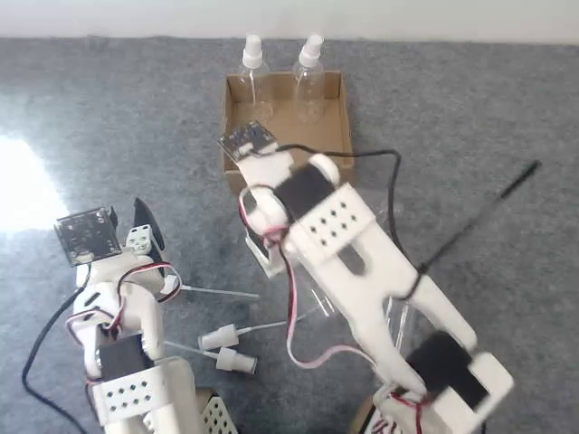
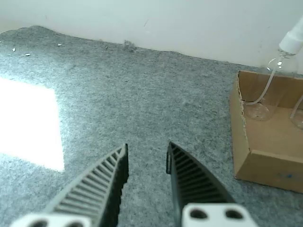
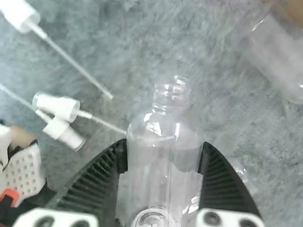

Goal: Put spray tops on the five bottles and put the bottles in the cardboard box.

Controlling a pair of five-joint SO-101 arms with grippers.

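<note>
Bottle (image 3: 164, 120), clear plastic, uncapped, clamped in ribbed right end effector (image 3: 163, 144); left end effector (image 2: 147, 145) narrowly parted.

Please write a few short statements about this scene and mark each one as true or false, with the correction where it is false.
1. The right gripper holds a clear plastic bottle that has no spray top. True.
2. The brown cardboard box contains five bottles. False: two capped bottles stand in it.
3. The left gripper is open and empty. True.
4. Every white spray top is already on a bottle. False: loose white spray tops lie on the grey carpet.
</note>
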